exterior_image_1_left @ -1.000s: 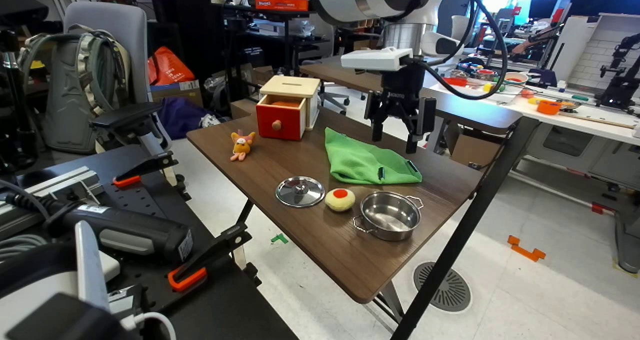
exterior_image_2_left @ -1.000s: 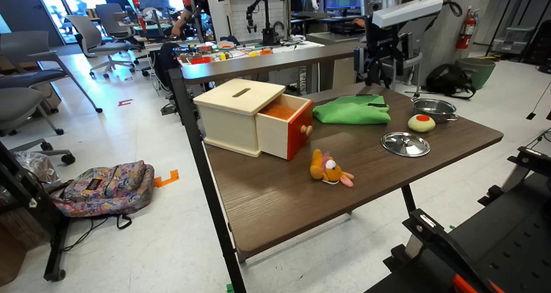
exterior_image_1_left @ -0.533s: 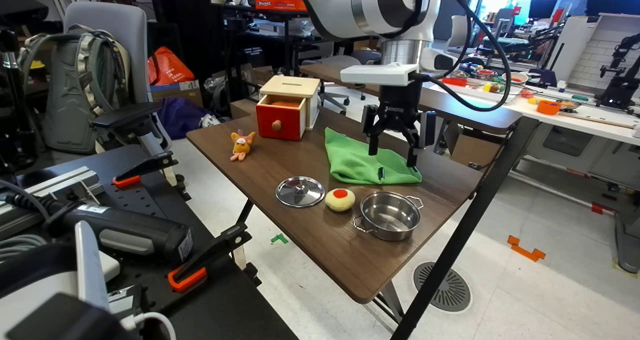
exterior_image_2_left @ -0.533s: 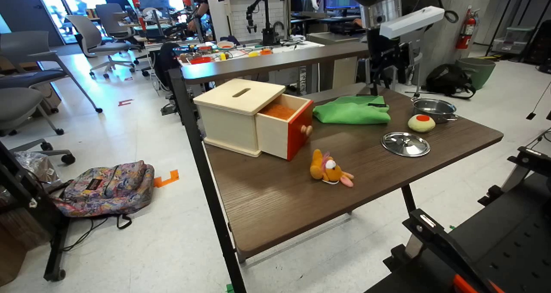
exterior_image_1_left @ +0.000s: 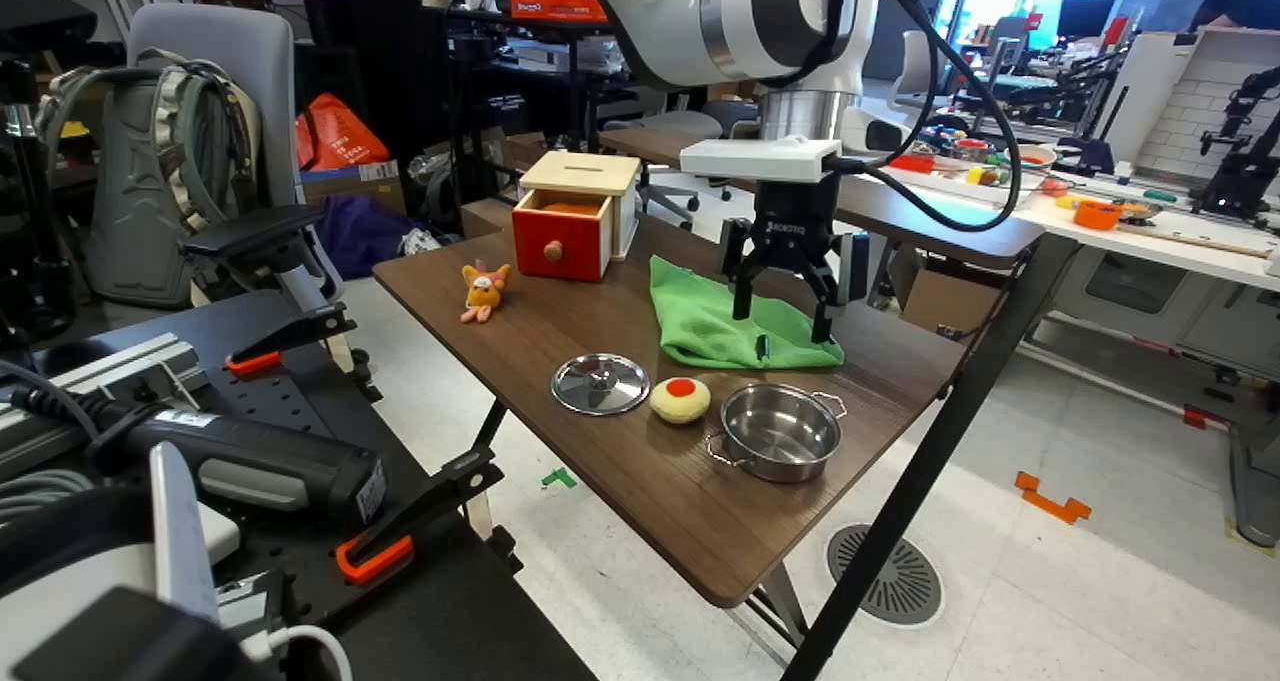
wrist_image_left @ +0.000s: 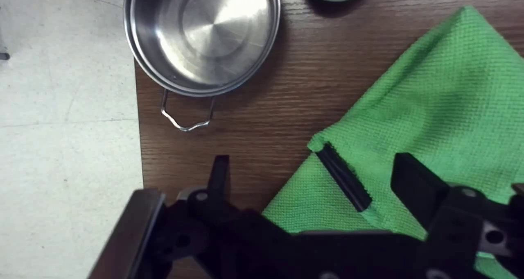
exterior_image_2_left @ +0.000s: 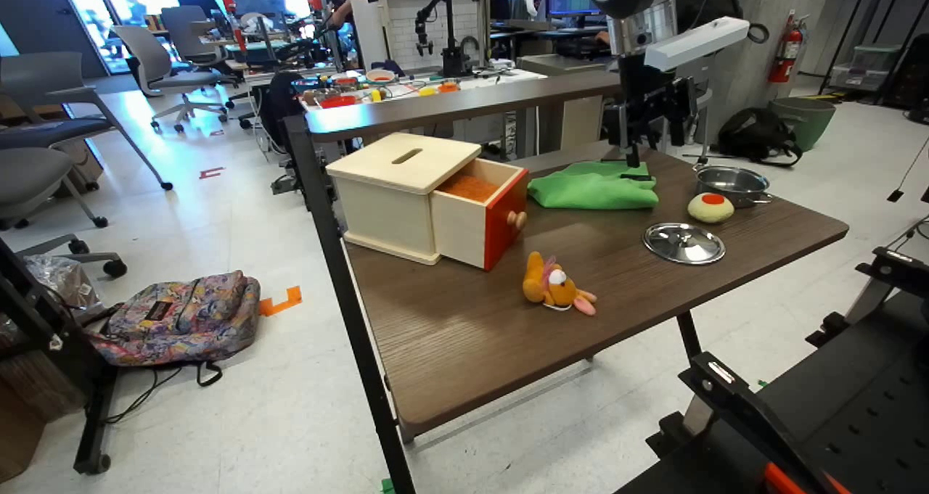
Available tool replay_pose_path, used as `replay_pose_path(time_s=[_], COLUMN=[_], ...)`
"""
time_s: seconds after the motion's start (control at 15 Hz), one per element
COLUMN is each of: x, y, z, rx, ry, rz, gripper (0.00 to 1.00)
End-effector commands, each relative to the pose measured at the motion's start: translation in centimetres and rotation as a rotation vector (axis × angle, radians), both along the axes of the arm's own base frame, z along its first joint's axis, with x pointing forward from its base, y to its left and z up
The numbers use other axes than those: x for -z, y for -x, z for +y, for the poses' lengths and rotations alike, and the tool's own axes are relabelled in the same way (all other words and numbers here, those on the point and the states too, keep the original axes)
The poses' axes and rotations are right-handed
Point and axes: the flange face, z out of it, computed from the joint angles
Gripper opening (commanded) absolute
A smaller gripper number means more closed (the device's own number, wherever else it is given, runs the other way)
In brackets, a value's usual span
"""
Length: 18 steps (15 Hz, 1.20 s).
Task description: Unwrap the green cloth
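Black two-fingered tool (exterior_image_1_left: 782,325) is spread wide over the folded edge of the thin bright-green cloth (wrist_image_left: 434,115), pinching nothing; whether it touches fabric, can't tell. Cloth lies doubled over on the brown wood-grain bench (exterior_image_1_left: 590,321), not yet unwrapped. In the wrist view, one of the fingertips (wrist_image_left: 219,174) is over bare wood, the other over fabric, smooth black strip (wrist_image_left: 344,176) in the gap.

Risks: next is likely a grasp on that edge. Closing here could catch both layers, so the whole cloth drags instead of unfolding. Too low may jam a tip on the hard bench; too high and the jaws probably meet on air. Slick strip might slip out. A pull the wrong way could shove the shiny, round, two-handled steel pot (exterior_image_1_left: 781,429) or the pale-yellow, red-spotted plush-looking ball (exterior_image_1_left: 680,406) beside it.

Materials: cloth has a waffle-like weave and soft creases, looks limp, should crumple easily. Round mirror-polished metal lid (exterior_image_1_left: 600,384) near the ball. Pale square-edged wooden box (exterior_image_2_left: 395,211), red-fronted drawer (exterior_image_2_left: 498,227) partway out. Orange soft toy (exterior_image_2_left: 551,287) with pink bits in both exterior views.
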Motion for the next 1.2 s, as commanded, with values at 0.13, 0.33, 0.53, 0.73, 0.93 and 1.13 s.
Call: replay_pose_path(time_s=[0.13, 0.33, 0.53, 0.73, 0.93, 1.13], x=[0.6, 0.9, 1.2, 2.0, 2.4, 2.9], y=[-0.3, -0.7, -1.1, -1.2, -1.2, -1.2], z=[0.1, 0.5, 0.7, 0.9, 1.0, 1.0], rx=[-0.092, -0.160, -0.199, -0.227, -0.243, -0.255], ry=[-0.010, -0.023, -0.034, -0.033, -0.031, -0.032], rz=[0.007, -0.042, -0.070, -0.078, -0.074, -0.072], gripper=[1.00, 1.00, 1.00, 1.00, 1.00, 0.74])
